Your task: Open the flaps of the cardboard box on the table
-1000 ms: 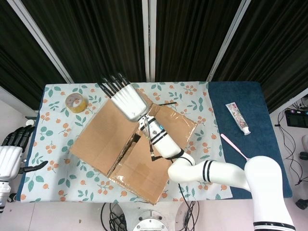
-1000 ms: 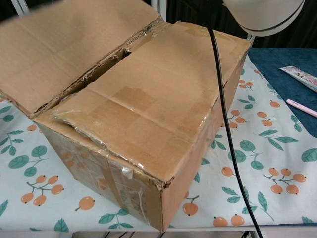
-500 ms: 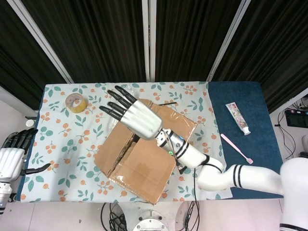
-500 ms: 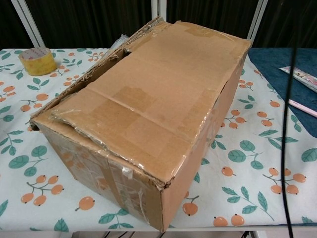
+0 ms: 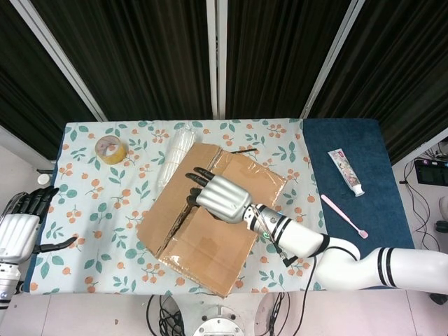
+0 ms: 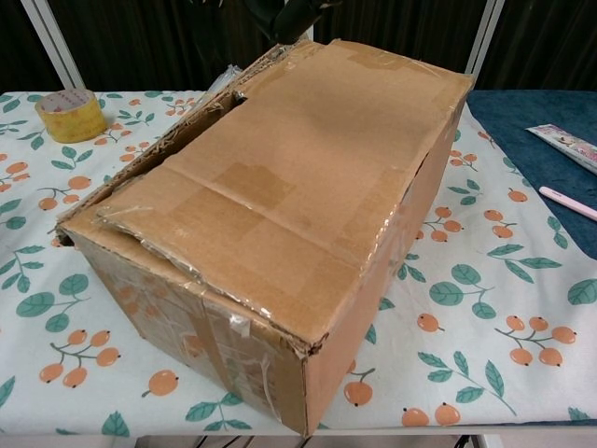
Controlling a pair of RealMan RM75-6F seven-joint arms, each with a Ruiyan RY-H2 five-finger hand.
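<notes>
1. The cardboard box (image 5: 210,227) sits near the middle of the table (image 5: 84,210), on the orange-patterned cloth, its long axis running diagonally from the near edge toward the far right; only the right top flap is down, the left one is folded open outward, leaving a gap (image 5: 183,218) that follows that axis
2. The right hand (image 5: 217,194) hovers directly over the gap at the box's far half, palm down, dark fingers loosely curled and pointing toward the left flap; it grips nothing, and whether the fingertips touch the cardboard cannot be told
3. In the chest view only dark fingertips (image 6: 280,19) show above the far edge of the box, and the box's left rim shows beside the gap
4. The left hand (image 5: 17,227) hangs off the table's left edge, well apart from the box, fingers apart and holding nothing; the right hand is clearly nearer
5. Judgement: the next move likely needs fingertips hooked under the right flap's edge, lifting outward across the long axis
6. Around it lie a tape roll (image 5: 110,149), a tube (image 5: 346,171) and a toothbrush (image 5: 341,215)
</notes>
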